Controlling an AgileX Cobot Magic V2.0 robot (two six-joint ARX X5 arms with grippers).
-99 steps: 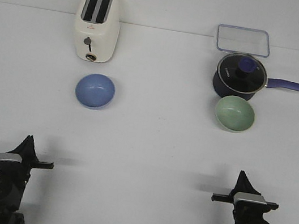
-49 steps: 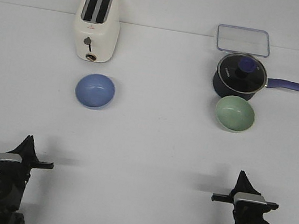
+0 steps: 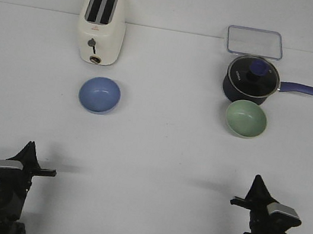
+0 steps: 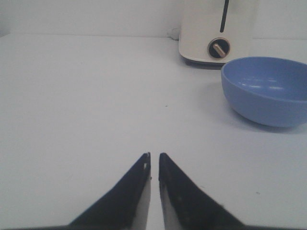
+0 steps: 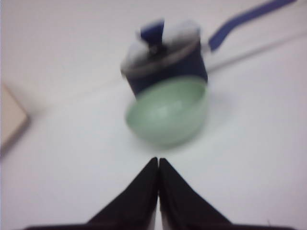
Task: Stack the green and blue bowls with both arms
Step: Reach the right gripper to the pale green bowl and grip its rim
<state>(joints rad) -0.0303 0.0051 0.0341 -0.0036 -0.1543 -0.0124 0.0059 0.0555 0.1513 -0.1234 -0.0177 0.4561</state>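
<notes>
The periwinkle blue bowl point(image 3: 99, 95) sits upright on the table in front of the toaster; it also shows in the left wrist view point(image 4: 266, 90). The sage green bowl point(image 3: 246, 118) sits upright just in front of the saucepan; it shows blurred in the right wrist view point(image 5: 168, 111). My left gripper point(image 3: 30, 147) is at the near left, far short of the blue bowl, shut and empty point(image 4: 154, 155). My right gripper point(image 3: 257, 181) is at the near right, short of the green bowl, shut and empty point(image 5: 158, 160).
A cream toaster point(image 3: 101, 26) stands at the back left. A dark blue lidded saucepan point(image 3: 252, 79) with its handle pointing right stands right behind the green bowl. A clear rectangular lid or container point(image 3: 254, 41) lies behind the saucepan.
The right arm's wrist has turned and shifted slightly right; its view is blurred by motion. The left arm and both bowls have not moved.
</notes>
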